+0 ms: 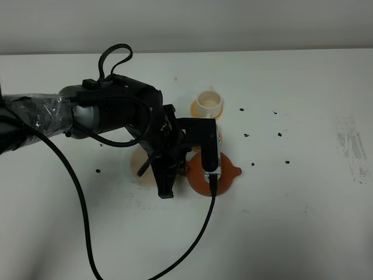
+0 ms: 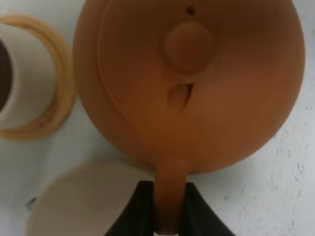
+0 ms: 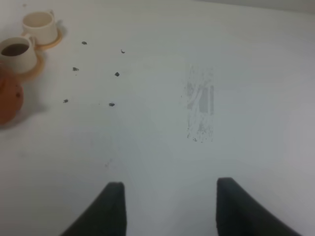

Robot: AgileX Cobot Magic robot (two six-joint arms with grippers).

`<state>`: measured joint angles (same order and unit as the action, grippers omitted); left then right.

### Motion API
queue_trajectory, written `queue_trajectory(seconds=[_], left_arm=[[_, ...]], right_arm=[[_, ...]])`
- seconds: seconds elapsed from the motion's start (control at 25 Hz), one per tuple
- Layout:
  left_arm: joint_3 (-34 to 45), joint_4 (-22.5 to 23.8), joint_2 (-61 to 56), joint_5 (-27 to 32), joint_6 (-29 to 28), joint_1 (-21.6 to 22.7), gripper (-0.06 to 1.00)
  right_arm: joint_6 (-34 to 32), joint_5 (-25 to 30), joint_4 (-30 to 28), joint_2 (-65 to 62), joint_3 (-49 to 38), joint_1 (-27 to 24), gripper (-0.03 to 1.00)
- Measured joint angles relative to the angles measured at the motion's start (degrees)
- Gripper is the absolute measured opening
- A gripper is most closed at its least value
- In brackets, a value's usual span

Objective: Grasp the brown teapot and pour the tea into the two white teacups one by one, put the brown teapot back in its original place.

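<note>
The left gripper (image 2: 168,199) pinches the handle of the brown teapot (image 2: 192,83), just below centre in the high view, spout pointing right, perhaps lifted. The empty teacup (image 1: 208,103) stands up-frame of it. The right gripper (image 3: 170,204) idles, jaws apart.

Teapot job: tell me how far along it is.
Done: one white teacup holds dark tea. In hand: the left claw is shut on the handle of the brown teapot, which sits off its beige disc. Left: the other teacup looks empty, so it needs its pour, and then the teapot goes back on the disc.
</note>
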<state>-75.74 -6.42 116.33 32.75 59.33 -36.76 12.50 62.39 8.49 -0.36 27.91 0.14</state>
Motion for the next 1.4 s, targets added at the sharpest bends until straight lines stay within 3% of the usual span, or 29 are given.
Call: queue_trajectory(seconds=[0.56, 0.76, 1.0, 1.4], left_arm=[[-1.09, 0.62, -7.14, -3.47, -0.65, 1.18, 0.09], [-5.81, 5.69, -6.93, -3.76, -5.78, 5.07, 0.09], [-13.24, 10.11, -2.49, -4.11, -7.13, 9.92, 0.09], [-21.30, 17.32, 7.38, -5.97, -7.37, 11.79, 0.09]], right_arm=[[0.00, 0.00, 0.00, 0.00, 0.00, 0.00, 0.41], [0.00, 0.00, 0.00, 0.00, 0.00, 0.00, 0.41], [0.00, 0.00, 0.00, 0.00, 0.00, 0.00, 0.41], [0.00, 0.00, 0.00, 0.00, 0.00, 0.00, 0.41]])
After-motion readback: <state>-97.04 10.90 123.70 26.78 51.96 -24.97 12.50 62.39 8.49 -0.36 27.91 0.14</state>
